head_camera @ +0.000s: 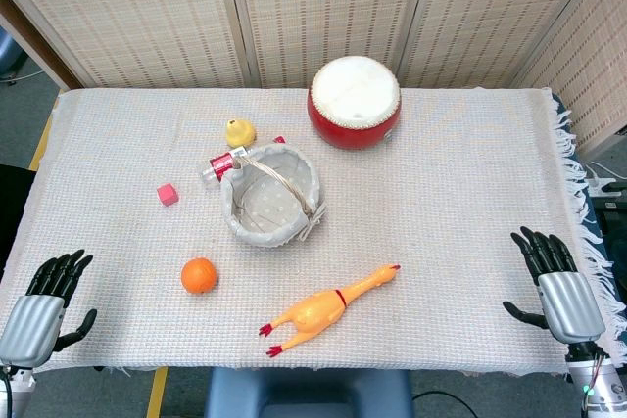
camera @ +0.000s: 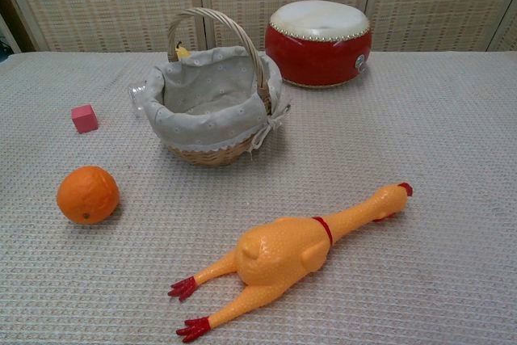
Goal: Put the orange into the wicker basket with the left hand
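The orange (head_camera: pixel 199 275) lies on the table near-left of the wicker basket (head_camera: pixel 271 194), apart from it. The left hand (head_camera: pixel 42 305) and right hand (head_camera: pixel 558 286) are held above the near corners, fingers spread, holding nothing.

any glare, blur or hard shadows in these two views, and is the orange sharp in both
Head view: even, soft light, no glare; the orange is sharp, with only a faint shadow beneath it; both hands, left hand and right hand, are crisp at the lower corners. Chest view: the orange and rubber chicken are sharp, shadows soft; the drum has no blown highlights.
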`<action>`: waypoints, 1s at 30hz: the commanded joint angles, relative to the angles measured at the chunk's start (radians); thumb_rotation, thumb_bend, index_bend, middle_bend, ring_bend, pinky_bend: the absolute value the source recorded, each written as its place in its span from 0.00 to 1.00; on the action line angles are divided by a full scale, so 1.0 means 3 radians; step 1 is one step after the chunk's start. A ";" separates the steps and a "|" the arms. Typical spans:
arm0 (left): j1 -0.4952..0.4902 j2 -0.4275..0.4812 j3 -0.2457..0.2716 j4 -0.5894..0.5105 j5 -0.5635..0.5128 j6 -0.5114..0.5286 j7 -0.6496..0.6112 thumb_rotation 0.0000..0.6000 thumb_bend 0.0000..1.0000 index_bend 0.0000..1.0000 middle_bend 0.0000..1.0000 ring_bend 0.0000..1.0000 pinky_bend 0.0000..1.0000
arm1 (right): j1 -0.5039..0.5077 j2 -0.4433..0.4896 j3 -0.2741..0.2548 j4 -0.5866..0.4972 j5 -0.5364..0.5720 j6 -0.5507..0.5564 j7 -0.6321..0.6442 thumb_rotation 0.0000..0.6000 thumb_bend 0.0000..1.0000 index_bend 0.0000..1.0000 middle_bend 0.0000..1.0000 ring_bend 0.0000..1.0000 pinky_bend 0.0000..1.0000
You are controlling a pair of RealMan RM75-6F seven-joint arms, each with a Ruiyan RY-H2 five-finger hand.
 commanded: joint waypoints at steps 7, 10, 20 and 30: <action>-0.0103 0.0030 0.0037 -0.0011 0.0091 -0.0160 0.0075 1.00 0.38 0.00 0.00 0.00 0.05 | -0.0003 0.0008 0.0003 -0.0012 0.0000 0.0008 0.0022 1.00 0.03 0.00 0.00 0.00 0.00; -0.0242 0.0116 0.0069 -0.0141 0.0181 -0.0368 0.0132 1.00 0.37 0.00 0.00 0.00 0.05 | 0.0008 0.0009 0.0006 -0.0014 0.0007 -0.0011 0.0038 1.00 0.03 0.00 0.00 0.00 0.00; -0.0873 0.0218 -0.0025 -0.0617 0.0002 -0.1447 0.0958 1.00 0.33 0.00 0.00 0.00 0.04 | 0.0018 0.0024 0.0004 -0.0032 0.0029 -0.0048 0.0131 1.00 0.03 0.00 0.00 0.00 0.00; -0.1200 -0.0060 -0.0148 -0.0628 -0.0390 -0.1889 0.1435 1.00 0.33 0.00 0.00 0.00 0.04 | 0.0029 0.0046 0.0008 -0.0066 0.0076 -0.0097 0.0179 1.00 0.03 0.00 0.00 0.00 0.00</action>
